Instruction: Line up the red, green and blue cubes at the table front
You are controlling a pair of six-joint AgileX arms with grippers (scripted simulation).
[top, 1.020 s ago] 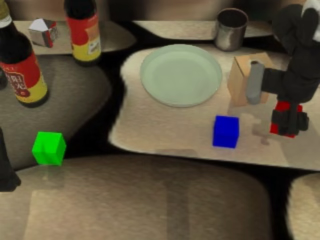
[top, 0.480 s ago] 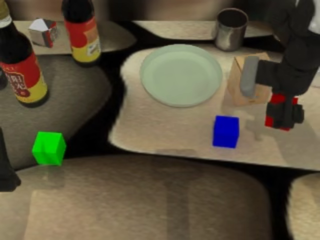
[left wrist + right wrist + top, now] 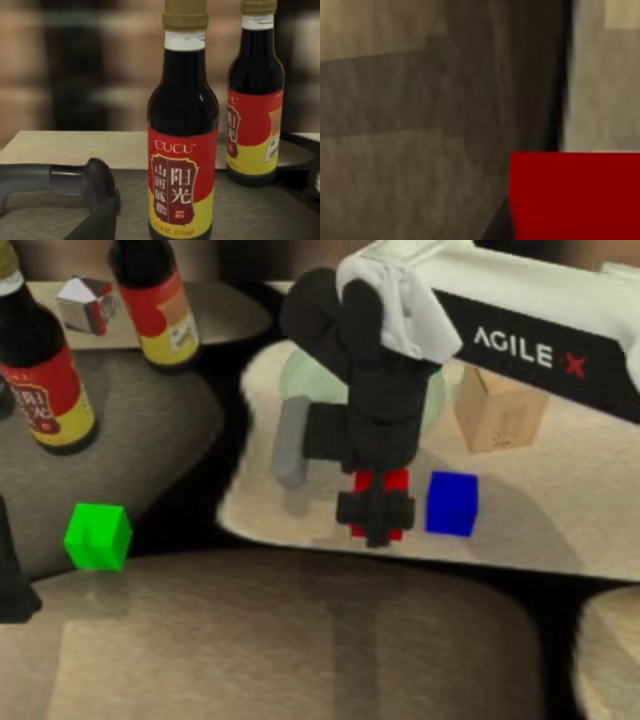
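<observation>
R arm's jaws clamped on red cube, just beside blue cube, prob. heading for the front row. Green cube well apart from blue. L arm parked; jaws unclear.

Soft even light, faint shadows (tabletop texture blurry throughout)

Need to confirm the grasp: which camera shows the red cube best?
The top view: the red cube sits in the right claw, left of the blue cube. Right wrist view shows one red face only; left wrist view, none.
</observation>
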